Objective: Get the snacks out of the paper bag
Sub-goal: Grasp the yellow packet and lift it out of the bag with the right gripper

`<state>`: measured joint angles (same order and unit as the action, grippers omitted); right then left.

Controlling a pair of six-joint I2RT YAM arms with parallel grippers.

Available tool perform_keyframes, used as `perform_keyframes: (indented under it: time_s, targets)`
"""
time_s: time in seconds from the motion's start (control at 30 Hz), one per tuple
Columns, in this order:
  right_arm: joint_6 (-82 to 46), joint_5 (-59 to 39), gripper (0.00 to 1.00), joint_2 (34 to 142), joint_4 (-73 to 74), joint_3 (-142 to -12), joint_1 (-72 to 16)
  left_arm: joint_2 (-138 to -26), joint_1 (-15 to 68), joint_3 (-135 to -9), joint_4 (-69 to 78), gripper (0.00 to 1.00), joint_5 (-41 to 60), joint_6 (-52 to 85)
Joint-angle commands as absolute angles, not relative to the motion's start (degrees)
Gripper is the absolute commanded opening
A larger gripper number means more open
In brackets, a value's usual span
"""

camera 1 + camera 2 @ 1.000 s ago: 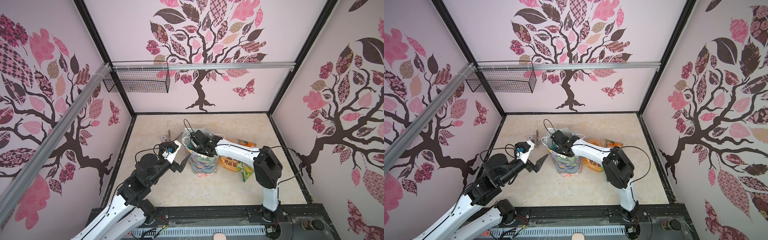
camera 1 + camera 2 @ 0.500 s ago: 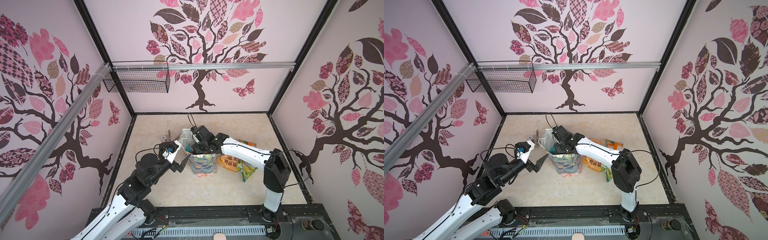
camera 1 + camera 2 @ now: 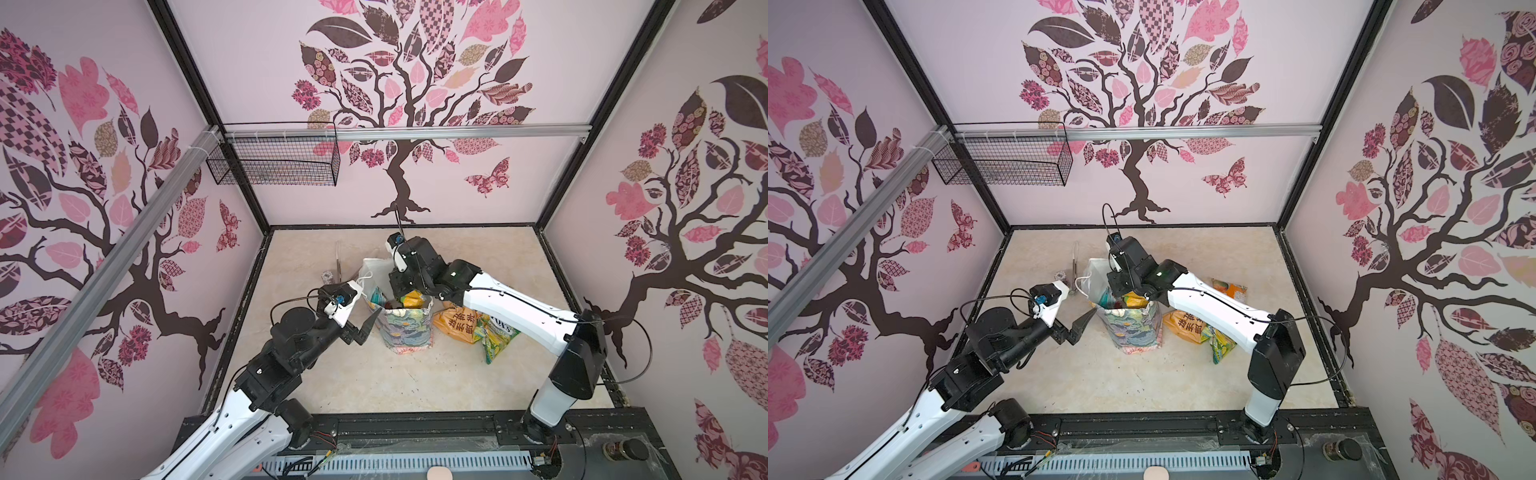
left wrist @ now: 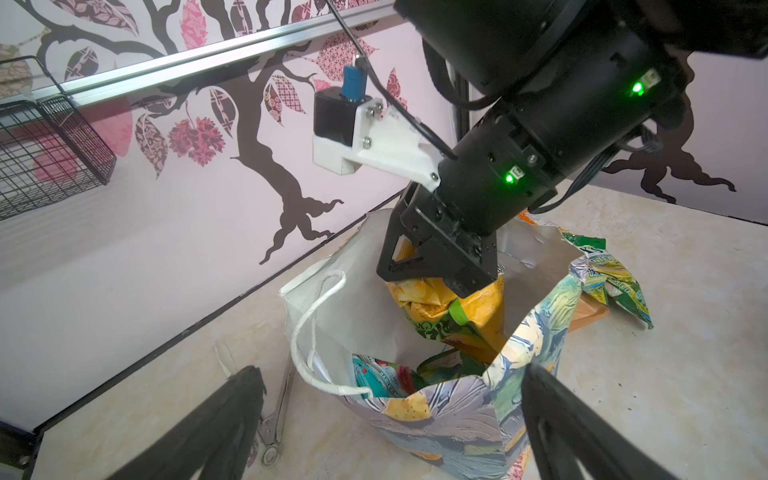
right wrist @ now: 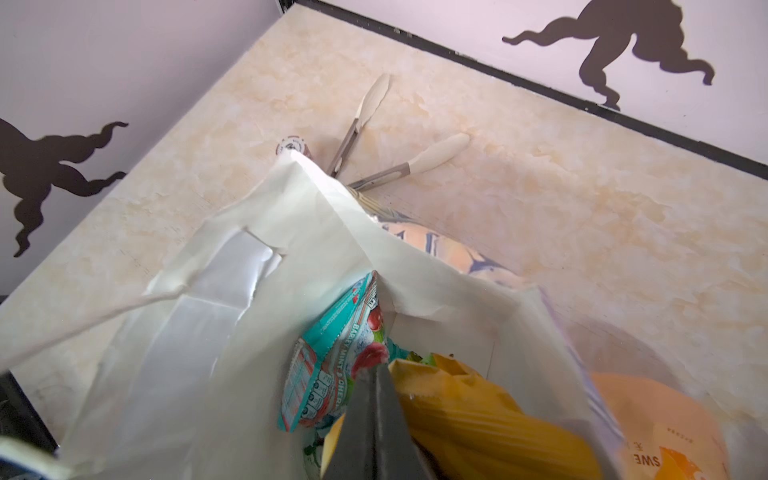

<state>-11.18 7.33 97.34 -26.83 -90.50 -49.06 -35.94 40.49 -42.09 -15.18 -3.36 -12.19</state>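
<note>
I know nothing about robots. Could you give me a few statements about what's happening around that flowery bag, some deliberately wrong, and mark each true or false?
1. The floral-print paper gift bag stands upright on the table. True.
2. The left gripper is clamped on the bag. False: it is open beside the bag, holding nothing.
3. The right gripper is shut inside the bag's mouth, apparently pinching a small yellow crinkly packet. True.
4. The large orange packet with dark Chinese characters is inside the bag. False: it lies on the table beside the bag.
5. Metal tongs lie on the table behind the bag. True.
</note>
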Motion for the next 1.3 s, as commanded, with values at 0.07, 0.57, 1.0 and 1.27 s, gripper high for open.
perform_keyframes:
  time_s: [0.07, 0.57, 1.0, 1.27]
  targets:
    - [-12.28, 7.82, 0.0, 95.45, -25.68, -91.98, -48.88, -35.52, 40.3, -42.06, -14.36, 0.98, -2.85, -12.13]
    - [-13.05, 5.82, 0.0, 94.86, -26.81, -99.15, -48.88, -36.26, 40.28, -42.2, -14.33, 0.98, -1.6, -12.05]
    - [-13.97, 4.65, 0.0, 91.64, -25.84, -106.46, -48.91, -36.77, 40.3, -42.45, -14.49, 0.99, 8.64, -12.57]
    - [-12.2, 9.12, 0.0, 87.78, -24.19, -106.9, -48.87, -37.22, 40.33, -42.72, -14.28, 0.99, 13.29, -11.85]
